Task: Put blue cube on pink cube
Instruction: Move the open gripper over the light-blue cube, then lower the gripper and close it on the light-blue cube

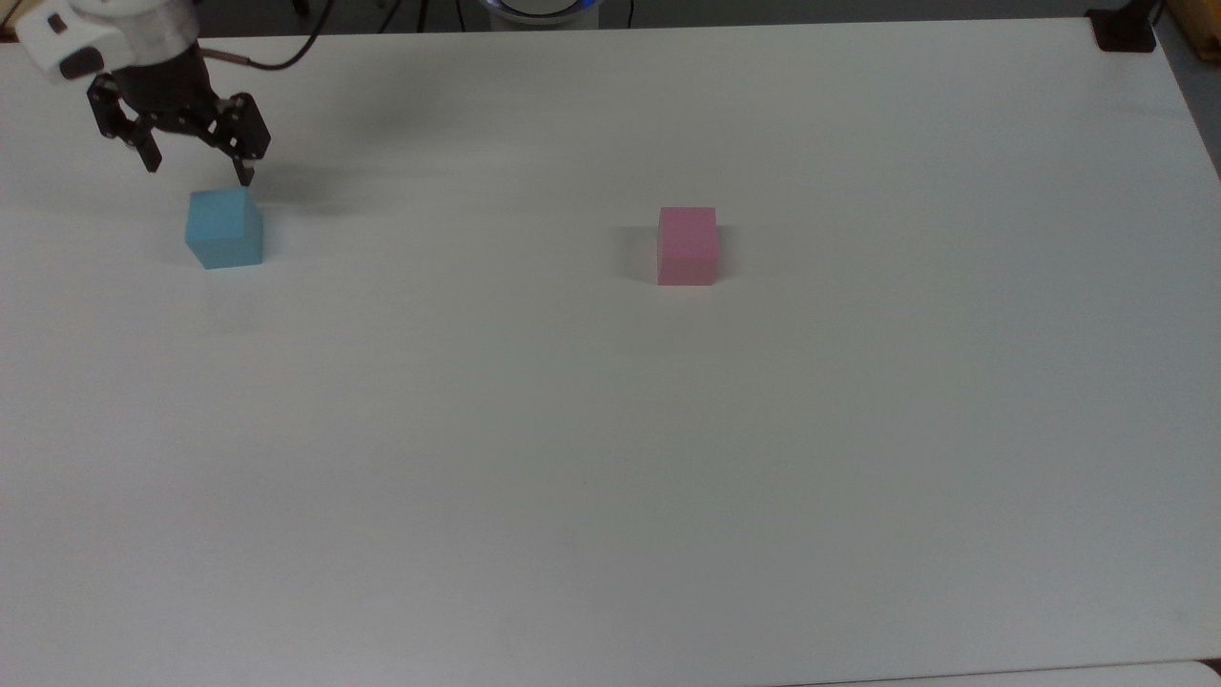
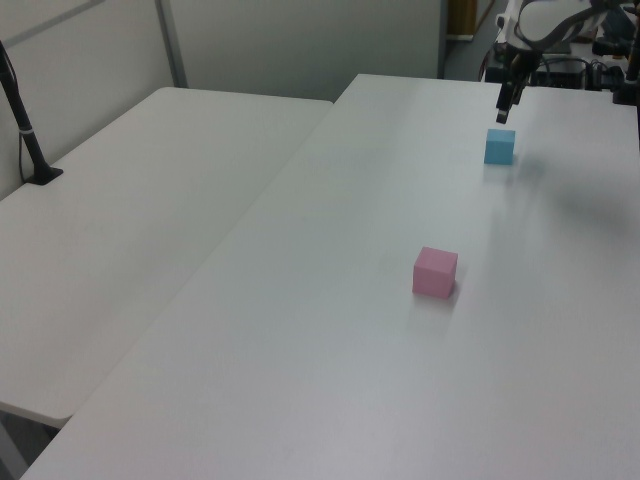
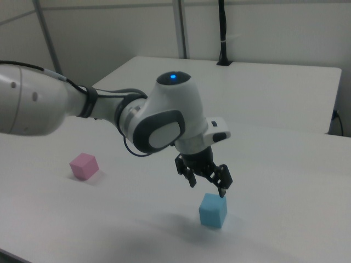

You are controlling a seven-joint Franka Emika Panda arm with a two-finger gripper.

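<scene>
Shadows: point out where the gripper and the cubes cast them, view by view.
Top view: a soft dark patch lies on the table right of the gripper, beside the blue cube; the pink cube shades its left. Right view: a diffuse smear spreads left of the blue cube.

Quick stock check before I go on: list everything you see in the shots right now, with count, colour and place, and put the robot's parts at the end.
blue cube: 1, light blue, on the main table toward the top view's left, just under the hand, not held.
pink cube: 1, pale pink, on the main table near the middle of the top view, apart from the blue cube.
main table: 1, white, bearing both cubes.
second table: 1, white, beside the main table on the left view's left.
black post: 1, black, standing on the second table.
arm: 1, white, reaching over the main table.
hand: 1, black, open, hanging just above the blue cube.
</scene>
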